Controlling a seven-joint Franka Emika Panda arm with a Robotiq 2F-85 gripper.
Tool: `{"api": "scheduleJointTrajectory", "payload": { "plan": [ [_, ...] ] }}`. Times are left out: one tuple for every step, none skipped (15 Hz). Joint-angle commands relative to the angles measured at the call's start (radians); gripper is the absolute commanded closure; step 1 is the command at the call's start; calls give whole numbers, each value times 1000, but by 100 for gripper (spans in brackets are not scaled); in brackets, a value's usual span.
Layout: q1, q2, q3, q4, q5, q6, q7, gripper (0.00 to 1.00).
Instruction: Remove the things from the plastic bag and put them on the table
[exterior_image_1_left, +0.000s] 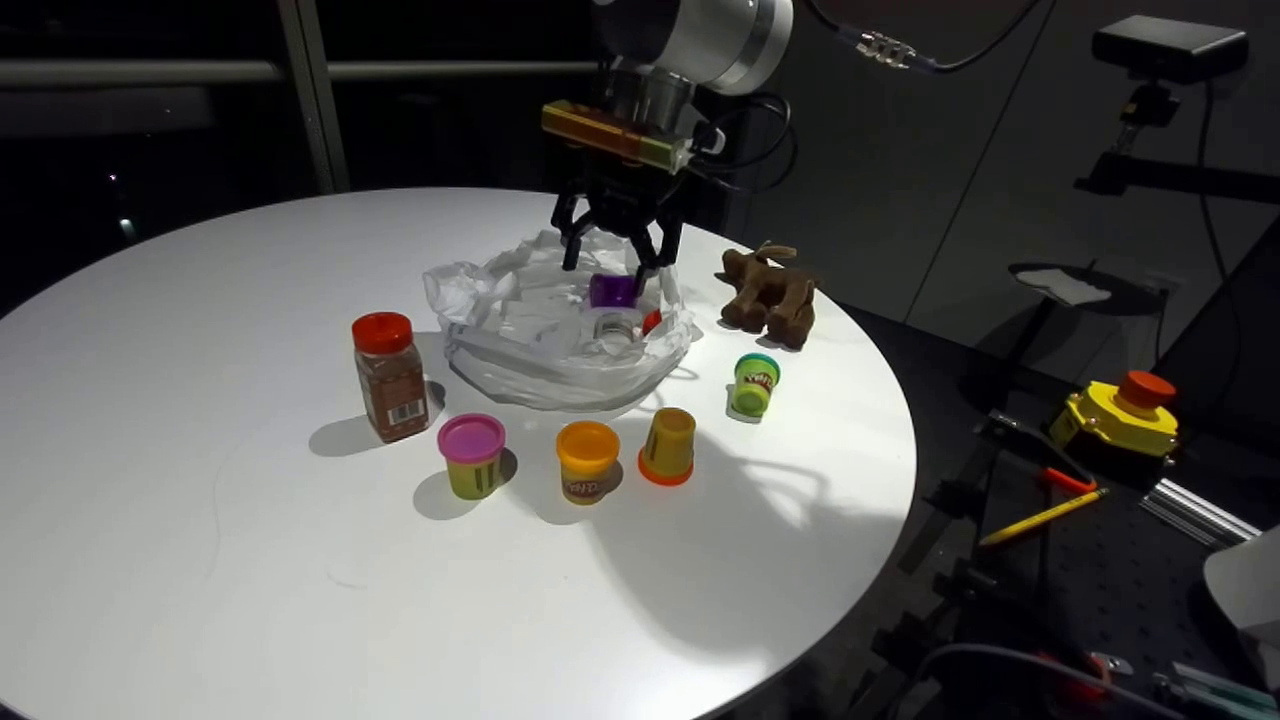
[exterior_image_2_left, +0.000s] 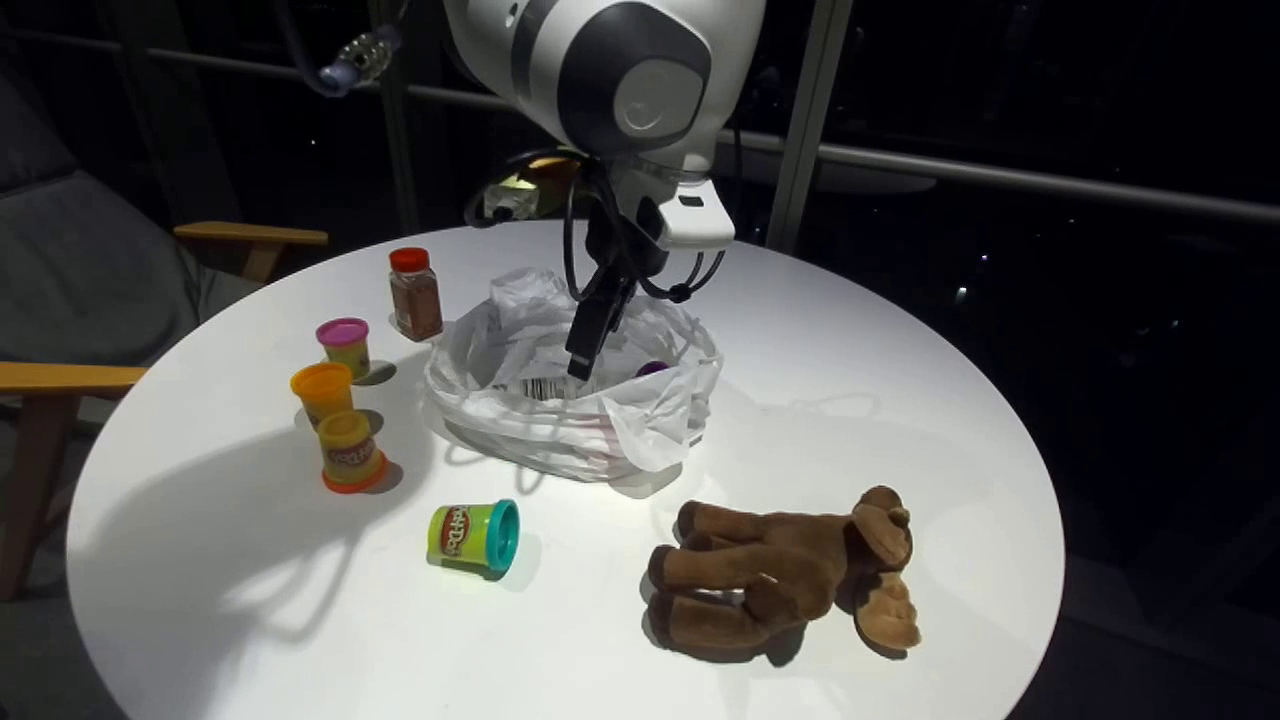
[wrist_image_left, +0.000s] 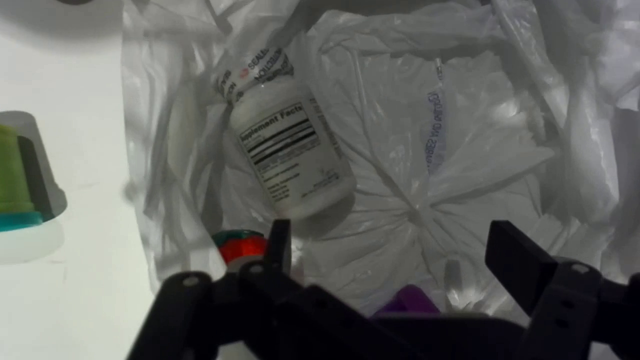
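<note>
Emptying: While at least three items lie in the plastic bag (exterior_image_1_left: 545, 385), six sit out on the white tabletop (exterior_image_1_left: 250, 560); job looks past midway, claw (wrist_image_left: 390, 235) likely poised for a pick.
Claw: fingertips (wrist_image_left: 515, 260) wide apart at the bag's mouth, nothing seen gripped.
Next out of bag: target not certain; purple piece (exterior_image_1_left: 611, 290) seems handiest. Calls for lowering, closing on it without pinching film, lifting over the rim. Crinkled film may drag along, I reckon.
In bag: white bottle (wrist_image_left: 292, 155) on its side, "Supplement Facts" label up, printed seal round its cap; purple piece, partly hidden by the claw in wrist view; red-and-green piece (wrist_image_left: 244, 247) by the bag wall, kind unclear.
Beside bag: red-lidded jar (exterior_image_1_left: 392, 385), upright, brown contents showing.
Tubs: pink-lidded tub (exterior_image_1_left: 472, 457) and orange-lidded tub (exterior_image_1_left: 587, 463) upright; yellow tub (exterior_image_1_left: 668, 443) upside down on its orange-red lid; green tub (exterior_image_2_left: 462, 535) on its side. All lidded, insides hidden.
Near green tub: brown plush animal (exterior_image_2_left: 795, 562), lying on its side.
</note>
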Motion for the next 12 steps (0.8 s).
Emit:
{"api": "scheduleJointTrajectory", "payload": {
  "plan": [
    [7, 53, -34, 89, -34, -43, 97, 0],
    [6, 71, -41, 106, -38, -52, 116, 0],
    [1, 88, -44, 125, -39, -63, 130, 0],
    [-2, 106, -49, 142, -44, -72, 145, 0],
    [-6, 121, -49, 160, -44, -79, 156, 0],
    [-9, 137, -49, 178, -44, -79, 166, 0],
    [-11, 151, -51, 196, -45, -81, 175, 0],
    [-11, 163, -52, 210, -46, -79, 184, 0],
    [-12, 174, -53, 225, -48, -80, 192, 0],
    [-11, 183, -55, 238, -51, -77, 201, 0],
    [-11, 191, -60, 248, -55, -73, 211, 0],
    [-12, 197, -63, 258, -58, -72, 221, 0]
  ]
}}
